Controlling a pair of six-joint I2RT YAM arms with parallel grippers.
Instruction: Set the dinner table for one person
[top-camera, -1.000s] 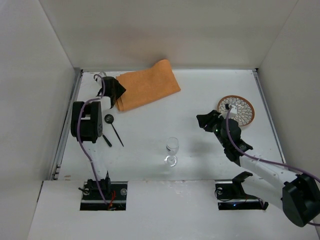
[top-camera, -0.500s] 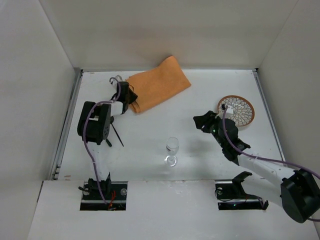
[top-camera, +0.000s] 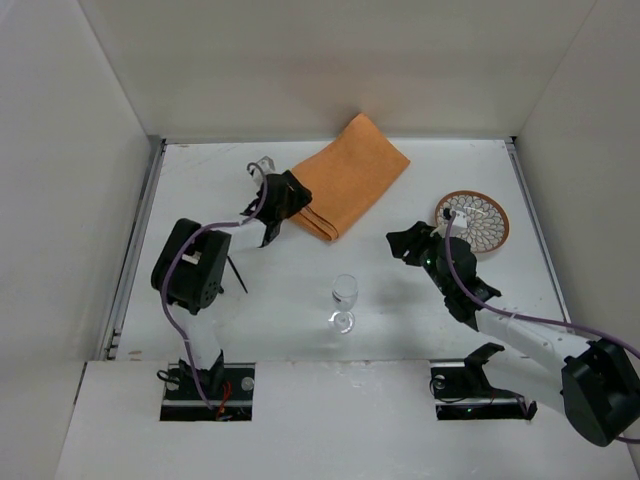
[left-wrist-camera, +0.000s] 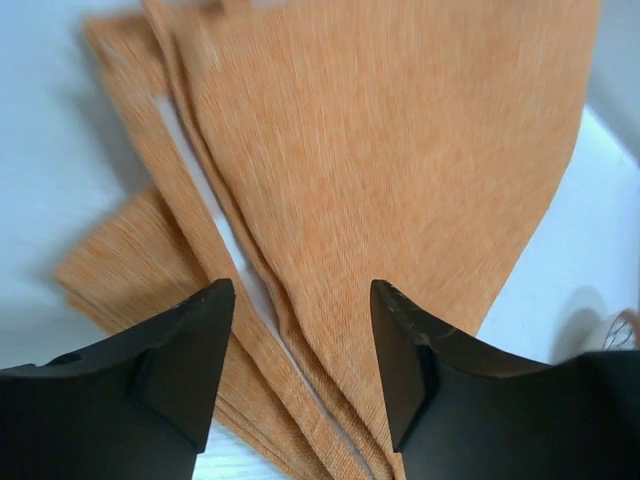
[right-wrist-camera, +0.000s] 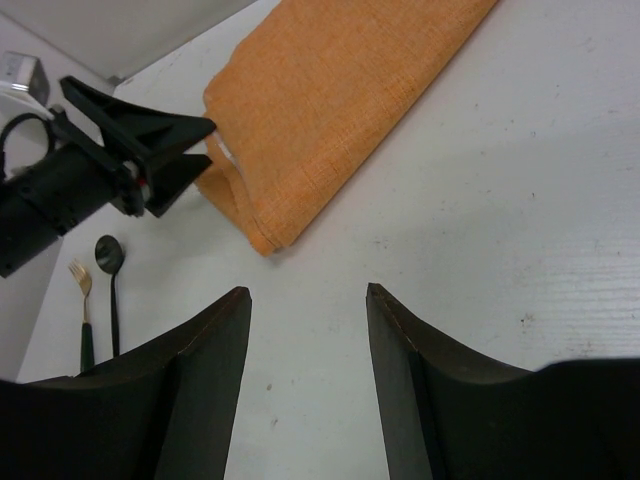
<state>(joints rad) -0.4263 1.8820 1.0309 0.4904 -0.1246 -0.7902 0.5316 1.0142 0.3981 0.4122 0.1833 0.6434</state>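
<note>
The table (top-camera: 300, 290) lies under both sets of jaws, white and bare between the things on it.

The left gripper (left-wrist-camera: 300, 300) has its jaws spread. The folded edge of the orange mat (left-wrist-camera: 400, 150) sits between and just ahead of the tips, its layers fanned apart, and nothing shows the fingers pinching any layer. From above, the mat (top-camera: 350, 175) stretches away from those jaws toward the far wall.

The right gripper (right-wrist-camera: 308, 300) is also spread and empty, with only bare table between its fingers. The mat's near corner is ahead of it and slightly left. Left of the mat stands the left gripper. A spoon (right-wrist-camera: 108, 262) and a fork (right-wrist-camera: 80, 285) lie far off to its left.

The glass (top-camera: 344, 300) stands on the near side of both jaw sets, between the arms. The plate (top-camera: 473, 218) is just behind and beside the right wrist.

Risks, as I judge them:
- With the layers splayed, closing the jaws could catch only one fold, and the mat would open or bunch when pulled.
- Bringing the mat toward the near edge could take cloth or arm through the glass, which is tall on a narrow foot and would tip easily.
- If both arms reach for the mat, their grippers could meet at its corner.
</note>
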